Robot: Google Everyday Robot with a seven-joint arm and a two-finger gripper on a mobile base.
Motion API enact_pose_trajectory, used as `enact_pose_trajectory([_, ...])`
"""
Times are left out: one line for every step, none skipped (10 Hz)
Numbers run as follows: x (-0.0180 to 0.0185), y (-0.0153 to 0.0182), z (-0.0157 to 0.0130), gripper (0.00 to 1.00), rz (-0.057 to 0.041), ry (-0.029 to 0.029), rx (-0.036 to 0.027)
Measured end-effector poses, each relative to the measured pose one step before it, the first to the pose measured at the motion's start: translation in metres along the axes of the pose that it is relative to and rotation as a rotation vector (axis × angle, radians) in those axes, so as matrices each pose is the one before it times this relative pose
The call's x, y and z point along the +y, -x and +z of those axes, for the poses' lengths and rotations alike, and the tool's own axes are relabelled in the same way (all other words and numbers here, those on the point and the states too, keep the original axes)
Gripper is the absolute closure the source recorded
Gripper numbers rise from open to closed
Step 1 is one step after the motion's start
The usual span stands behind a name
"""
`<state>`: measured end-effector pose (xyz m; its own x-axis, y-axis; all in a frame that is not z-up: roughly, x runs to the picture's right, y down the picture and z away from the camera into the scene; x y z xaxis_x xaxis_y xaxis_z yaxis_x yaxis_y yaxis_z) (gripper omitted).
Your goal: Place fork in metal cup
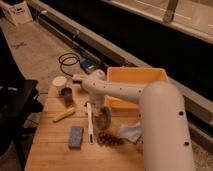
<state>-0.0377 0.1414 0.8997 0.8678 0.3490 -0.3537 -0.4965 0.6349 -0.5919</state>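
1. Where the white arm (pixel 125 92) bends down to the bench (pixel 50 152), the hand (pixel 96 109) sits fully closed beside the fork's (pixel 90 129) far end; a grip on it cannot be confirmed.
2. The fork lies flat on the bench.
3. The metal cup (pixel 66 95) stands upright left of the hand, just beside 1 white cup (pixel 60 82).

On wooden table (pixel 50 152) — orange bin (pixel 150 74), white cup (pixel 59 82), blue sponge (pixel 75 136)
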Motion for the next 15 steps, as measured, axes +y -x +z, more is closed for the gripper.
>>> enact_pose_trajectory([0.00178,-0.00019,-0.00001,1.00,-0.00405,0.00178,0.00505])
enact_pose_trajectory([0.00119,-0.00015,-0.00030,1.00,-0.00316,-0.00027,0.00132])
enact_pose_trajectory([0.00318,0.00000,-0.00497,1.00,-0.00845,-0.01024,-0.01290])
enact_pose_trajectory([0.00356,0.00234,-0.01058,1.00,-0.01046,-0.01536,-0.03048])
enact_pose_trajectory([0.00291,0.00291,-0.01767,1.00,-0.01040,-0.01579,-0.04231])
enact_pose_trajectory([0.00206,0.00138,-0.01273,1.00,-0.00692,-0.00526,-0.03325])
enact_pose_trajectory([0.00067,0.00073,-0.01408,1.00,-0.00723,-0.00631,-0.03345])
enact_pose_trajectory([-0.00002,0.00156,-0.02240,1.00,-0.01232,-0.01224,-0.04764])
enact_pose_trajectory([-0.00105,0.00329,-0.01838,1.00,-0.01170,-0.01198,-0.03804])
enact_pose_trajectory([-0.00194,0.00390,-0.01566,1.00,-0.00913,-0.00900,-0.03243])
enact_pose_trajectory([-0.00447,0.00722,-0.02089,1.00,-0.01273,-0.01209,-0.04696])
enact_pose_trajectory([-0.00773,0.01031,-0.02128,1.00,-0.01580,-0.01210,-0.05934])
enact_pose_trajectory([-0.00674,0.01149,-0.01331,1.00,-0.01636,-0.00691,-0.06130])
enact_pose_trajectory([-0.01442,0.01658,-0.01428,1.00,-0.01594,-0.01381,-0.08390])
enact_pose_trajectory([-0.01162,0.01762,-0.00513,1.00,-0.01749,-0.00385,-0.07277])
